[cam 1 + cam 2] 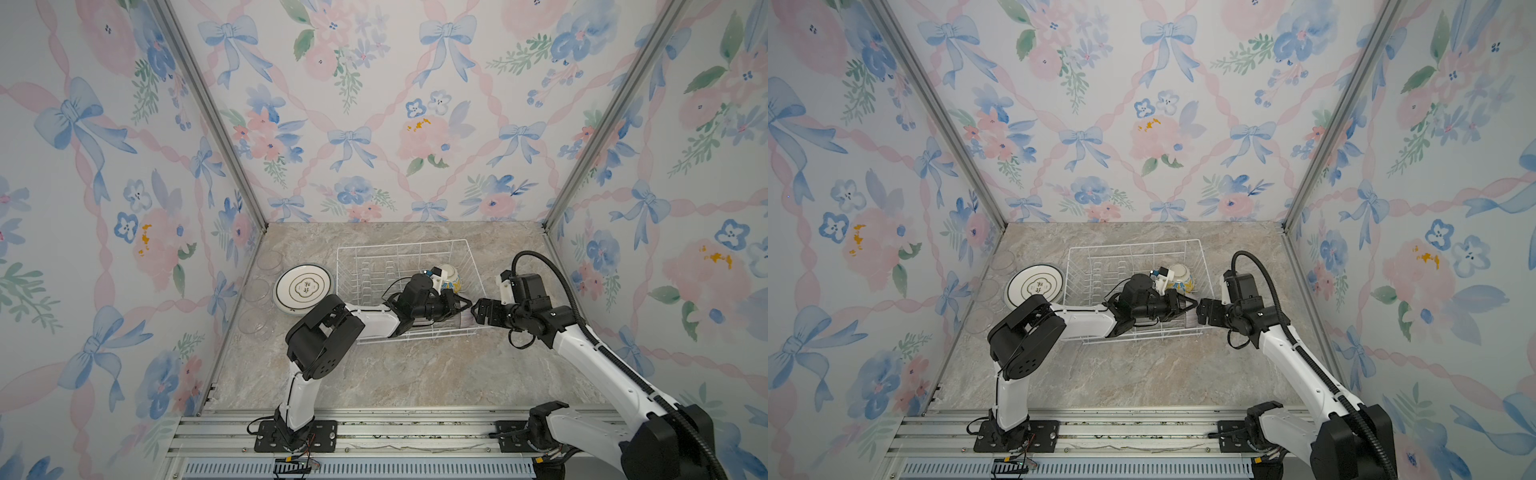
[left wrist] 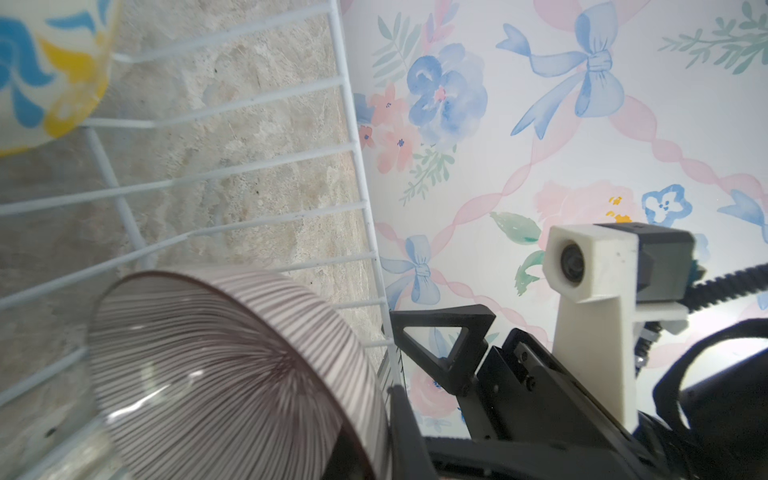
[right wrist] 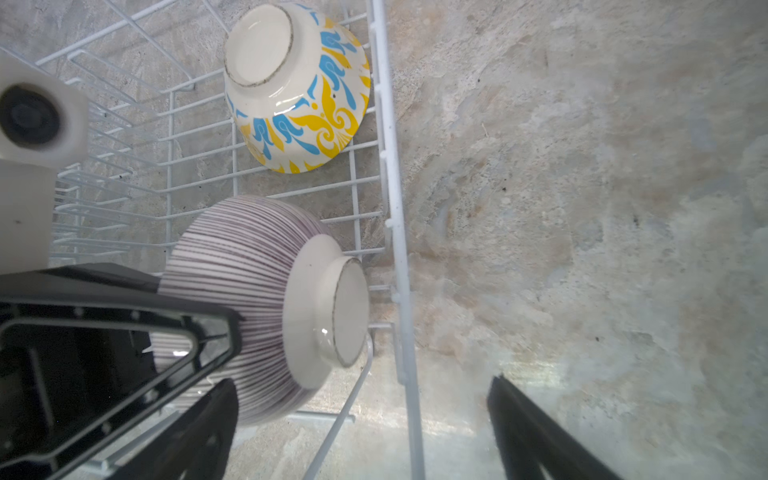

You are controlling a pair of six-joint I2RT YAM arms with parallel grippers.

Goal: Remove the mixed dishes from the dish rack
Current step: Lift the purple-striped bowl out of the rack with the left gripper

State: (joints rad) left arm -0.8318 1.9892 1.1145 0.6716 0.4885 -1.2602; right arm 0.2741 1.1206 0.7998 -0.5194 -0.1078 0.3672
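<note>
While three clear glasses (image 1: 259,291) stand in a row along the left edge of the counter (image 1: 415,374), a stack of white plates with dark rim bands (image 1: 303,287) lies just beside them, between the glasses and the dish rack (image 1: 399,251). How many plates are in the stack cannot be told from above. The rack, a white wire basket, sits toward the far middle of the counter, its upright divider prongs (image 1: 1104,274) standing bare in its left half.

Reaching over the rack's near rim into its right half, the left gripper (image 1: 459,306) is closed on the rim of the grey-striped bowl (image 3: 266,299); the right wrist view shows one black finger (image 3: 199,332) against the bowl's striped outer wall, and the left wrist view shows the striped inside of the bowl (image 2: 232,374) pressed against the gripper. This bowl is tipped on its side in the rack's near right corner, its foot ring toward the right wall of the rack. Beyond it, the yellow-blue floral bowl (image 3: 299,87) rests tilted, foot up, against the same wall.

Just outside the rack's right wall, the right gripper (image 1: 478,313) hangs with its jaws wide apart and nothing between them, near the striped bowl but not touching it.
</note>
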